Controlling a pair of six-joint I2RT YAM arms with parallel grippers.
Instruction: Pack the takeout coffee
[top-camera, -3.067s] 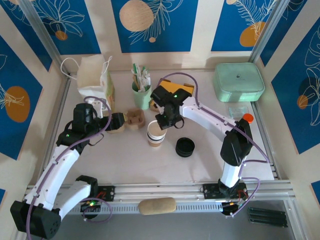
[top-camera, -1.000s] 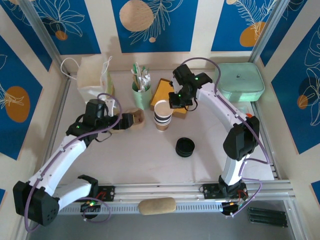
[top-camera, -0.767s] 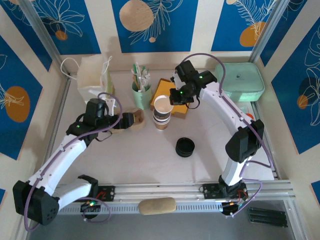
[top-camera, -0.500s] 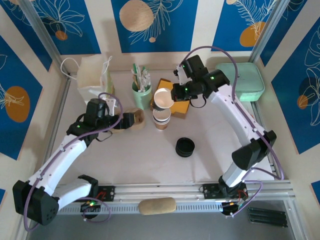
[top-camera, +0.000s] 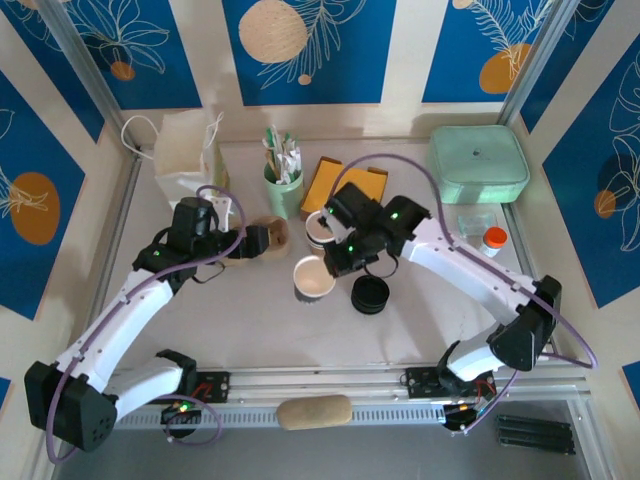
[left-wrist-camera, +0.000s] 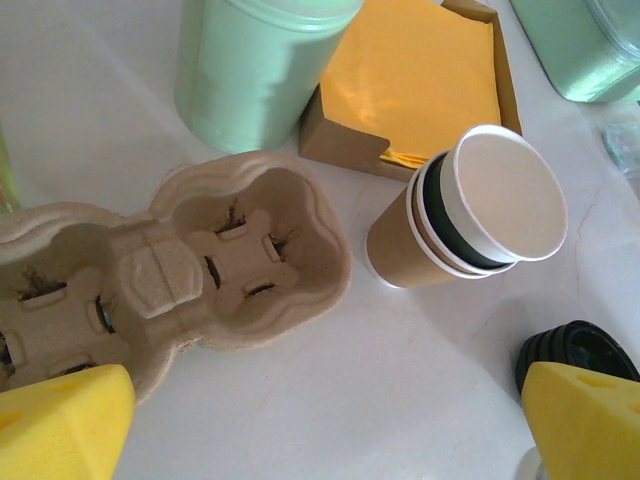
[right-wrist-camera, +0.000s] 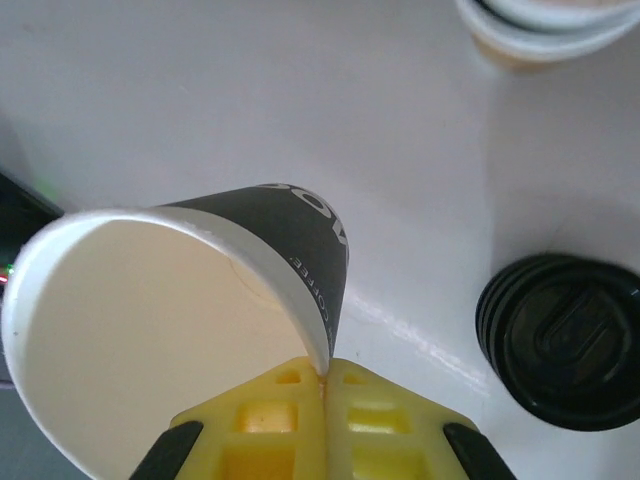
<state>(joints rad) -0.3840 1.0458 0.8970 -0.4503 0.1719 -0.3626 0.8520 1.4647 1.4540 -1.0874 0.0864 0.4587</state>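
Since the earlier frame, my right claw, clamped on the rim of the takeout coffee cup, has carried it from the cup stack to just beside the black lids; keep it level and seat its base on the table before releasing.

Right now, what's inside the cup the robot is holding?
Nothing that I can see. The paper cup pinched at its rim by the right end effector shows just bare white walls inside. The end effector covers a small patch near the rim, so that bit stays hidden.
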